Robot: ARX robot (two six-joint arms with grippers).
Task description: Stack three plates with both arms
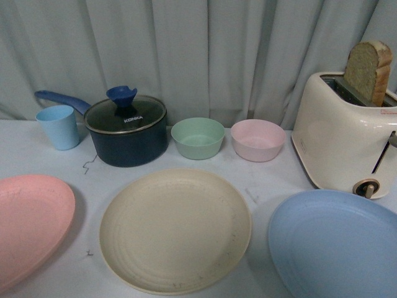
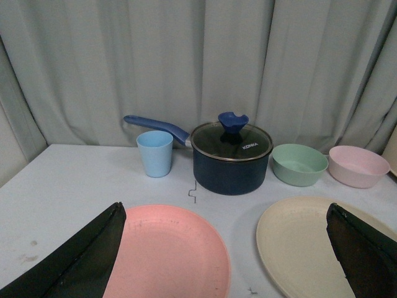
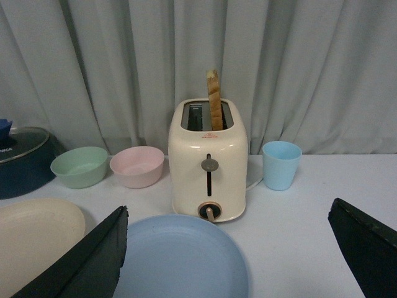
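Note:
Three plates lie side by side on the white table in the front view: a pink plate (image 1: pixel 31 220) at the left, a cream-beige plate (image 1: pixel 175 228) in the middle, a light blue plate (image 1: pixel 338 245) at the right. Neither arm shows in the front view. My left gripper (image 2: pixel 226 248) is open and empty, above and short of the pink plate (image 2: pixel 167 254) and the cream plate (image 2: pixel 304 248). My right gripper (image 3: pixel 229 254) is open and empty, above the near side of the blue plate (image 3: pixel 183 257); the cream plate's edge (image 3: pixel 37 239) shows beside it.
Behind the plates stand a light blue cup (image 1: pixel 59 126), a dark blue lidded saucepan (image 1: pixel 127 129), a green bowl (image 1: pixel 198 138), a pink bowl (image 1: pixel 257 139) and a cream toaster (image 1: pixel 344 139) holding bread (image 1: pixel 369 69). A second blue cup (image 3: pixel 281 164) stands beyond the toaster. A grey curtain hangs behind.

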